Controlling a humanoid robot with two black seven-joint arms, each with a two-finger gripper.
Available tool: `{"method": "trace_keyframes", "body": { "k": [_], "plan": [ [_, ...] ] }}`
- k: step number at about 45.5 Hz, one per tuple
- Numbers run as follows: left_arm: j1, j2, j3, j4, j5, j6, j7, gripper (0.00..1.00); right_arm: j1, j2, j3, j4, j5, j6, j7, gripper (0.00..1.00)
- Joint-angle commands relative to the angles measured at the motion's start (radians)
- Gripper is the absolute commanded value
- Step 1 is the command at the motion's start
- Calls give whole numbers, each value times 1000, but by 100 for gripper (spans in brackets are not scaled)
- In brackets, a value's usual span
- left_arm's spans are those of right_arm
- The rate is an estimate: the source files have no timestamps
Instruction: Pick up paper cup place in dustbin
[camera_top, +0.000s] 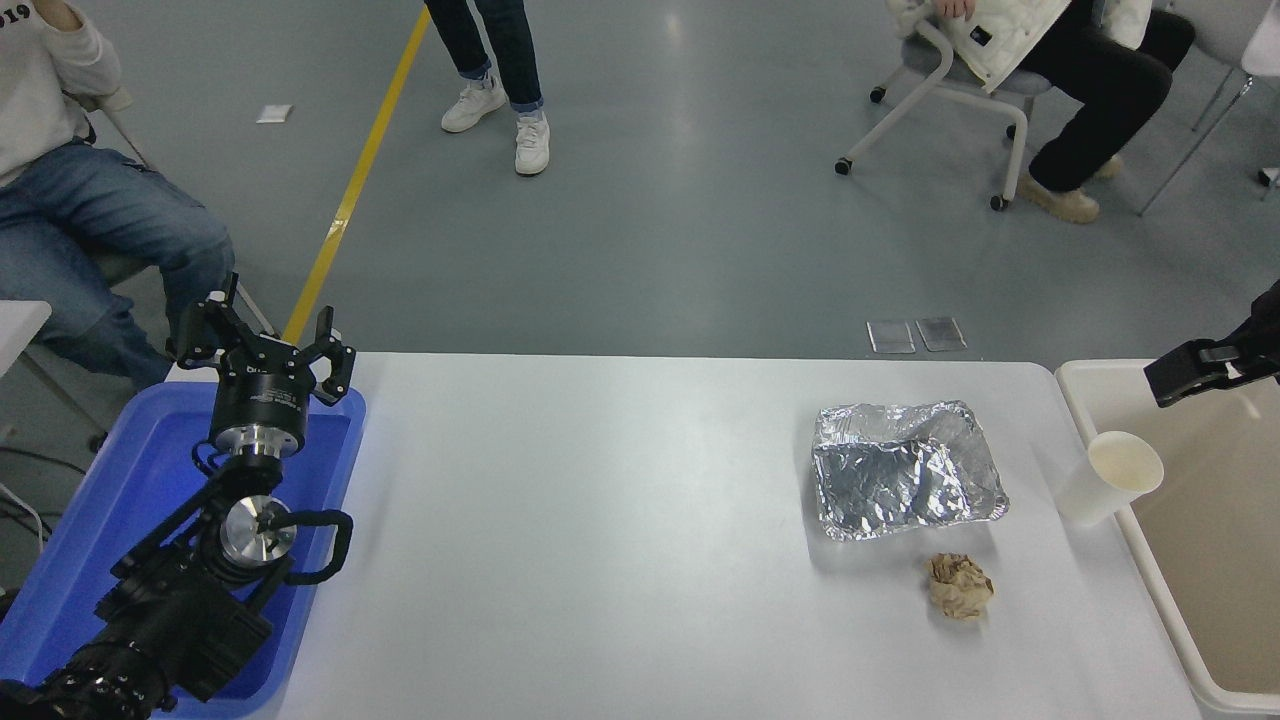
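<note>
The white paper cup (1106, 479) stands upright at the table's right edge, touching the rim of the cream dustbin (1161, 592), which runs off the picture's right side. Only the black tip of my right gripper (1192, 371) shows at the right edge, over the dustbin's far corner, above and to the right of the cup and apart from it. It holds nothing that I can see. My left gripper (266, 343) is parked open and empty over the blue tray at the lower left.
A crinkled silver foil tray (905, 468) lies left of the cup, with a crumpled brown paper ball (958, 586) in front of it. The blue tray (85, 520) sits at the table's left edge. People sit and stand beyond the table.
</note>
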Motion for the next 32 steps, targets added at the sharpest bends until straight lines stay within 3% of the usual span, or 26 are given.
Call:
{"method": "trace_keyframes", "body": {
  "k": [1, 11, 32],
  "plan": [
    [-1, 0, 0, 0, 0, 0, 0, 99, -293, -5, 153, -189, -22, -142, 4, 100],
    [-1, 0, 0, 0, 0, 0, 0, 99, -468, 10, 291, -261, -20, -234, 3, 100],
    [-1, 0, 0, 0, 0, 0, 0, 99, -643, 67, 513, -395, -14, -251, 1, 100]
  ]
}}
